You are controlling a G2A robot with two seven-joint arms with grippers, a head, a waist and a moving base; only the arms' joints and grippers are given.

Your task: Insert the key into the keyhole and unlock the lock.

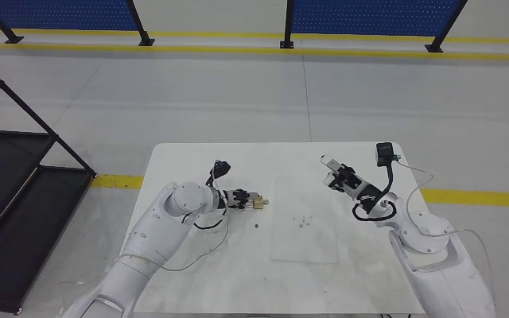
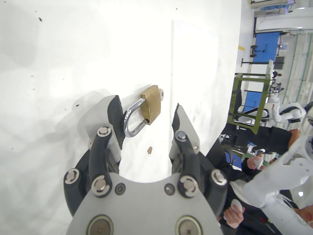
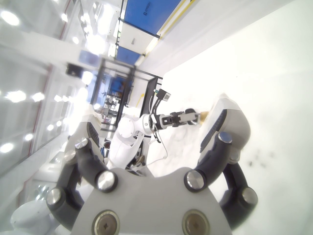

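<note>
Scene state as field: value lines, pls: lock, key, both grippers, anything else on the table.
lock: brass padlock lying flat on the white table, silver shackle pointing toward the left gripper
key: small silver piece sticks out of the padlock's end opposite the shackle; likely the key, cannot confirm
left gripper: open, padlock between its fingers, one finger pad against the shackle
right gripper: open, empty, well apart from the padlock
other: small brown scrap on the table beside the padlock
</note>
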